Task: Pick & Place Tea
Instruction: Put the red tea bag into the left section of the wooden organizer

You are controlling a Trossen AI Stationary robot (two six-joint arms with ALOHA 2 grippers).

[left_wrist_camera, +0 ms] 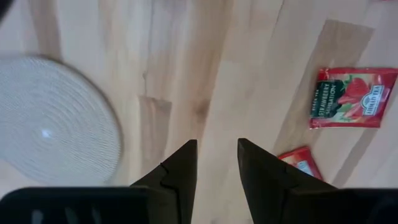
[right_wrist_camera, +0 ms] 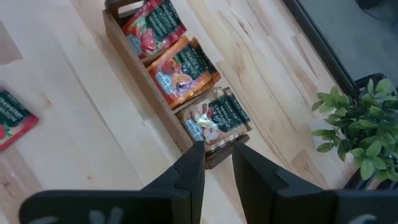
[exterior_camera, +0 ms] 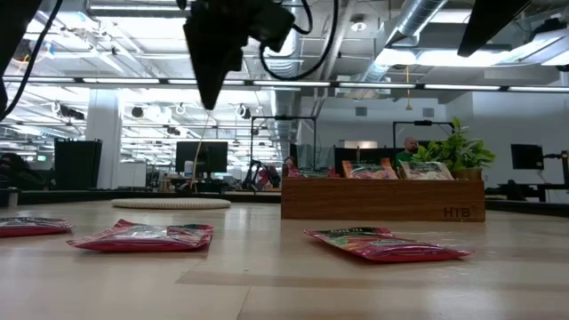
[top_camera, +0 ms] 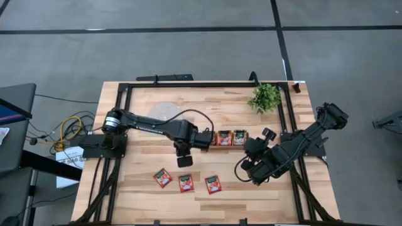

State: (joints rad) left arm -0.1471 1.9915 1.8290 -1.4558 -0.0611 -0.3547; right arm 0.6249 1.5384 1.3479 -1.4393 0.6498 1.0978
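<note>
Three red tea sachets [top_camera: 162,178], [top_camera: 186,182], [top_camera: 213,184] lie flat on the table near its near edge. More sachets stand in the brown wooden tray [top_camera: 227,138], which has three compartments [right_wrist_camera: 186,71]. My left gripper [top_camera: 184,162] hangs over bare wood between the tray and the loose sachets. It is raised well off the table [exterior_camera: 213,62] and slightly open [left_wrist_camera: 217,152], with nothing in it. My right gripper [top_camera: 250,145] sits just right of the tray. Its narrowly open fingers [right_wrist_camera: 217,155] point at the tray's end compartment.
A round white woven disc [top_camera: 164,112] lies behind the left arm, toward the far edge. A small green plant [top_camera: 265,97] stands at the far right. A black frame [top_camera: 207,83] borders the table. Bare wood lies near the near right corner [top_camera: 270,201].
</note>
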